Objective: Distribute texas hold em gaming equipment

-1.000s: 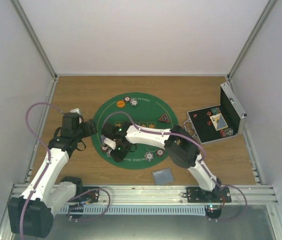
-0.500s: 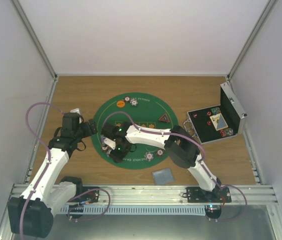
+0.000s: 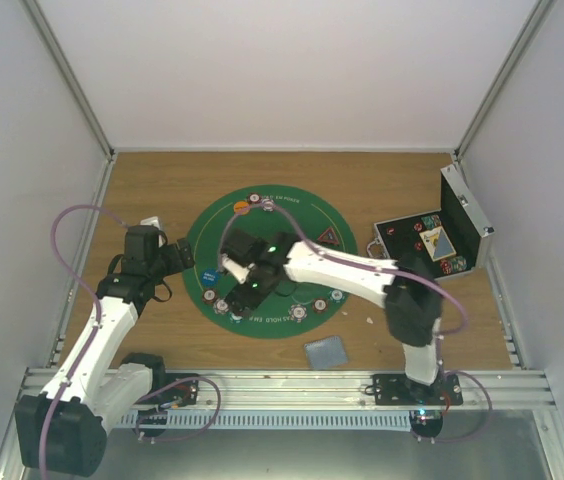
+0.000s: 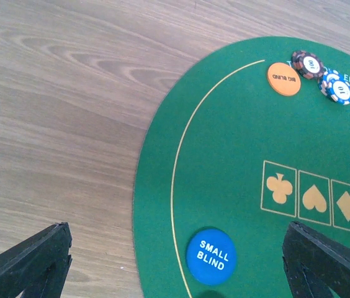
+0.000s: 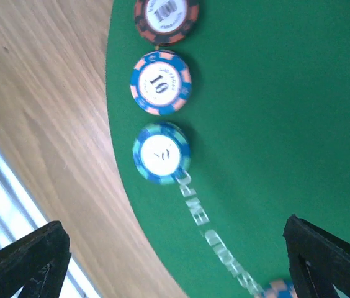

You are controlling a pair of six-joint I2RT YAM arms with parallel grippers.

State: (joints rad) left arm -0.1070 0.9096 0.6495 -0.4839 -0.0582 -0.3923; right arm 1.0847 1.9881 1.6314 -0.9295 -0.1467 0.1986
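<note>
chips only get readable from the wrists. right wrist view has three lying flat in a row just inside the rim of the green mat (image 5: 274, 93): a dark red 100 chip (image 5: 166, 18), a blue-and-pink 10 chip (image 5: 161, 82) and a teal chip (image 5: 161, 153), each just beside the next. left wrist view gets the blue small blind disc (image 4: 211, 256) near the mat's rim, and further off the orange big blind disc (image 4: 283, 79) with a dark chip (image 4: 306, 64) and a blue chip (image 4: 337, 88) just beside it.

top view can't read any of that, but only it shows the dark triangular marker (image 3: 328, 237) on the mat, the grey-blue cards (image 3: 325, 352) on the bare desk (image 3: 162, 175) by the near edge, and the silver case (image 3: 465, 215) at the right. its lid is up, with small red and teal bits and a pale piece inside, too small to tell.

left end effector (image 4: 175, 236) sits at the mat's left rim and right end effector (image 5: 175, 236) is over the row of three. both have their fingers spread wide with nothing between.
</note>
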